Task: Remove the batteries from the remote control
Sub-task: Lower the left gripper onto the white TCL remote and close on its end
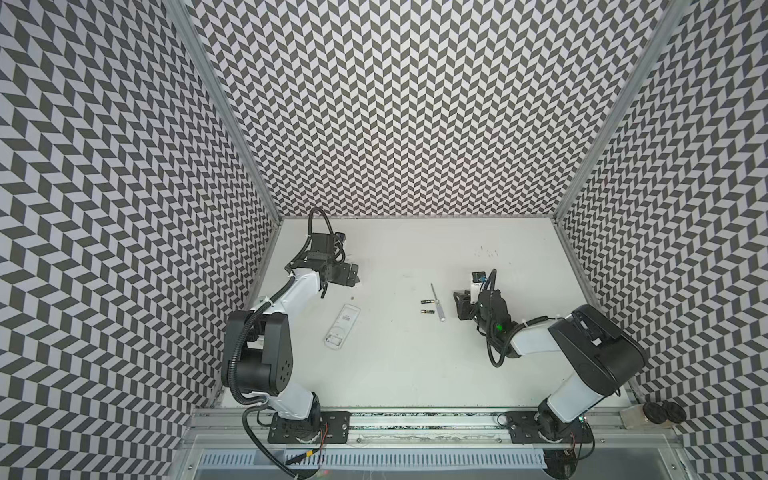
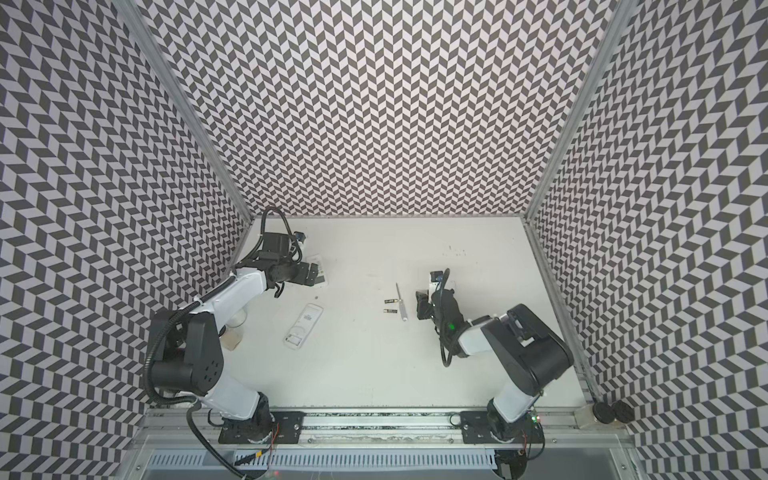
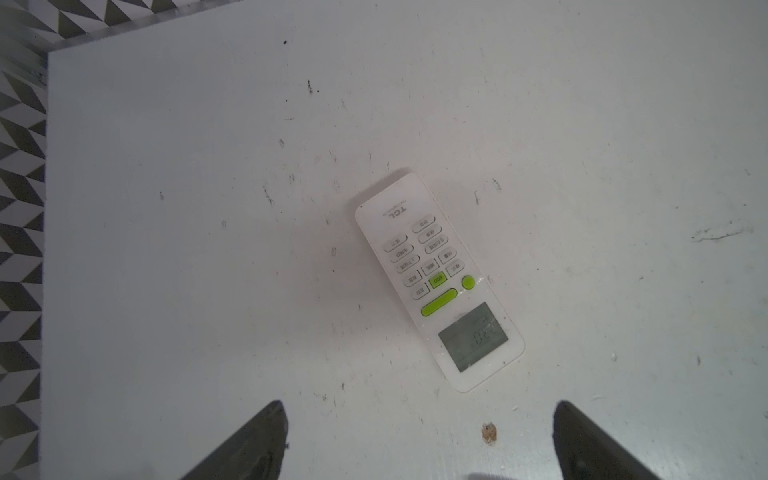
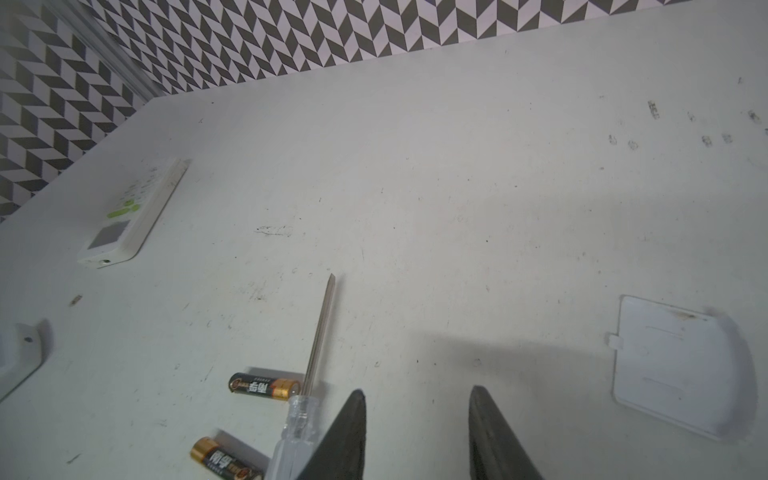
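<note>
White TCL remote (image 3: 438, 282) lies buttons-up just ahead of the wide, empty left gripper (image 3: 419, 405), slanted, battery side presumably down; the half-open, empty right gripper (image 4: 418, 390) is well apart.

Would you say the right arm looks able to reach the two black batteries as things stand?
Probably yes: the batteries lie uncovered close to the open, empty right tool; only the screwdriver lies between them.
</note>
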